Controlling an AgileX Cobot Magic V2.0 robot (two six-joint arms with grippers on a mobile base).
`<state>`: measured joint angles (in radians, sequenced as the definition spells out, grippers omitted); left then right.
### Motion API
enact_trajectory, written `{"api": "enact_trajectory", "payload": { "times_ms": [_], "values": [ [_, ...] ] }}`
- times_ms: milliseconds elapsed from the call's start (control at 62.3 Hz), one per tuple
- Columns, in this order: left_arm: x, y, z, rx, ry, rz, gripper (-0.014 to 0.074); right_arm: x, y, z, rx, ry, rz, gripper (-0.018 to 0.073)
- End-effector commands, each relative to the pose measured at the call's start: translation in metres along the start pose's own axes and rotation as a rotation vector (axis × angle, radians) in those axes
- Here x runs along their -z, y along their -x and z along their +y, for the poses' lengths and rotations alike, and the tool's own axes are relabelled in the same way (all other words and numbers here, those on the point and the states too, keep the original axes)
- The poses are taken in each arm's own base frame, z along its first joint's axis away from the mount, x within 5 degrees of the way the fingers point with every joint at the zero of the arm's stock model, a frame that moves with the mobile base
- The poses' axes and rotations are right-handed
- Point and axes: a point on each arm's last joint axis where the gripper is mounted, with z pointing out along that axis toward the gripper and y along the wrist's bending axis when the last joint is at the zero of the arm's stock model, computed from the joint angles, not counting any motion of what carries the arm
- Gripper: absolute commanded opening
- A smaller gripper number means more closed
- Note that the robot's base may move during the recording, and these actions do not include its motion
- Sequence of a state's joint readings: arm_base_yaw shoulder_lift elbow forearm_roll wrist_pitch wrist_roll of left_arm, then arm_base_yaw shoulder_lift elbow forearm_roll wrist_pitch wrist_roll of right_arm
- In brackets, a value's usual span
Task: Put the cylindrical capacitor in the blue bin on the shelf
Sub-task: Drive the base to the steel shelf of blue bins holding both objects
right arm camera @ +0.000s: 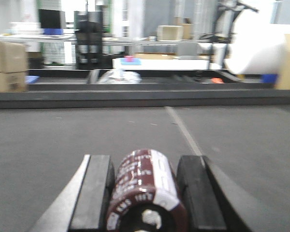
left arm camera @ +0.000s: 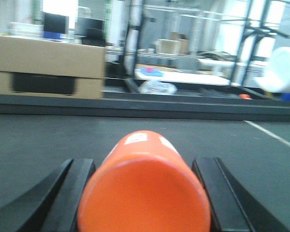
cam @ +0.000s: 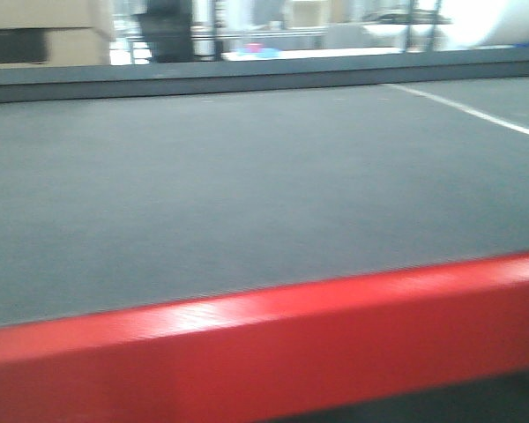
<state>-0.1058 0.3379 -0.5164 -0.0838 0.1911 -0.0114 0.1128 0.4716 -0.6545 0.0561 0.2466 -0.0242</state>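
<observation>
Pinching the cylindrical capacitor [right arm camera: 146,191] sideways in the right gripper [right arm camera: 144,164], with the dark brown sleeve and its white print turned up and the silvery terminal end facing the wrist camera. Pressing both black fingers [right arm camera: 97,193] against its flanks, closed down to the width of the body and no further. Holding it low over the grey mat of the bench [right arm camera: 63,135]; impossible to tell whether it is touching the mat or just clear of it.

Clamping an orange cylinder [left arm camera: 145,193] in the left gripper [left arm camera: 142,162] in the same manner, black fingers [left arm camera: 67,193] hugging either side. Filling the lower middle of the left wrist view with its rounded end, the white marking on top blurred beyond reading.

Showing, from the front camera, the grey mat, a white line [cam: 476,113] crossing its far right corner, and the red front rail [cam: 264,344] along the near edge.

Standing beyond the far edge of the bench: cardboard boxes [left arm camera: 43,63], a large white roll-like shape [right arm camera: 256,48] and blurred workshop furniture.
</observation>
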Motion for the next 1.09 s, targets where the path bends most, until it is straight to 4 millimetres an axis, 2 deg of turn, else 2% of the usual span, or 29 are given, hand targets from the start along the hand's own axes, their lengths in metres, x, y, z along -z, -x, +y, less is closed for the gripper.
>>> {"api": "enact_trajectory", "payload": {
  "times_ms": [0, 1076],
  "values": [
    [0.0009, 0.0027, 0.0001, -0.003, 0.002, -0.028, -0.0111, 0.0018, 0.0027, -0.0002, 0.012, -0.002, -0.036, -0.0163],
    [0.0009, 0.0027, 0.0001, -0.003, 0.002, -0.028, -0.0111, 0.0018, 0.0027, -0.0002, 0.012, -0.002, -0.036, -0.0163]
  ]
}}
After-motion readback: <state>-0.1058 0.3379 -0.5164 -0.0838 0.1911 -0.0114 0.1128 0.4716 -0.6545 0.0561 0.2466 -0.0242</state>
